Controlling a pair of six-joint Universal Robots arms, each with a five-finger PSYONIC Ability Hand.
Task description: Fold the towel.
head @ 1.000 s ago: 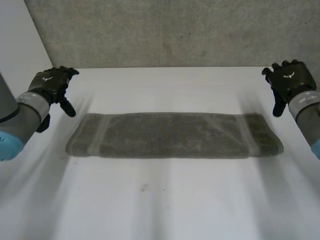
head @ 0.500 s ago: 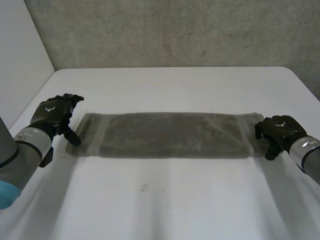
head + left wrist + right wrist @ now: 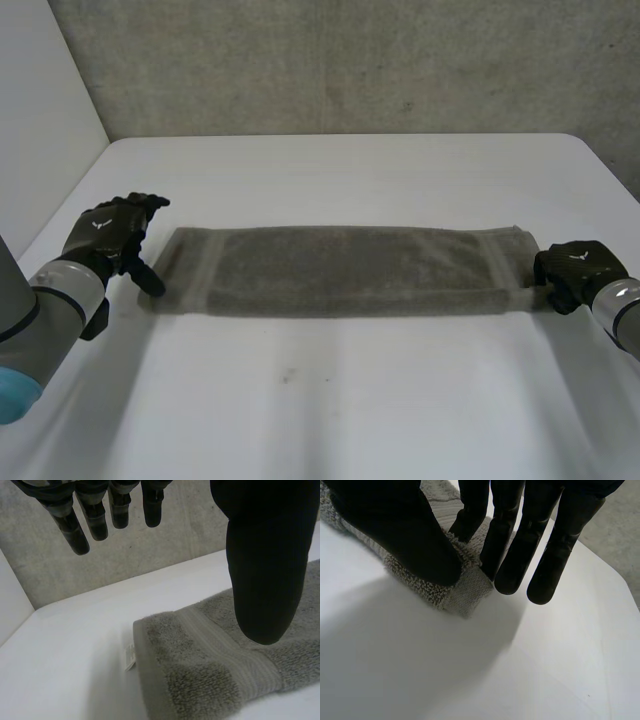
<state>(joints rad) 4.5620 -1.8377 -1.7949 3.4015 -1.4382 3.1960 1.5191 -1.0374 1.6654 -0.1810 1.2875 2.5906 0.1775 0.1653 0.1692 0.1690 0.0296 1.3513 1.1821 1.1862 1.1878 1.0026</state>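
Observation:
A grey towel (image 3: 340, 270) lies folded into a long strip across the white table (image 3: 330, 400). My left hand (image 3: 110, 232) hovers at its left end with fingers straight and spread. In the left wrist view the thumb (image 3: 260, 555) hangs just above the towel (image 3: 210, 675) end and the fingers (image 3: 92, 517) hold nothing. My right hand (image 3: 575, 268) sits at the towel's right end. In the right wrist view its thumb (image 3: 400, 535) and a finger (image 3: 470, 510) pinch the near corner of the towel (image 3: 465, 592); the other fingers point down beside it.
A small white label (image 3: 129, 656) sticks out at the towel's left end. A concrete wall (image 3: 350, 60) stands behind the table's far edge. A white panel (image 3: 40, 120) rises along the table's left side.
My right hand dropped from the back right to the towel's right end and closed on its corner. My left hand came down beside the left end, staying open.

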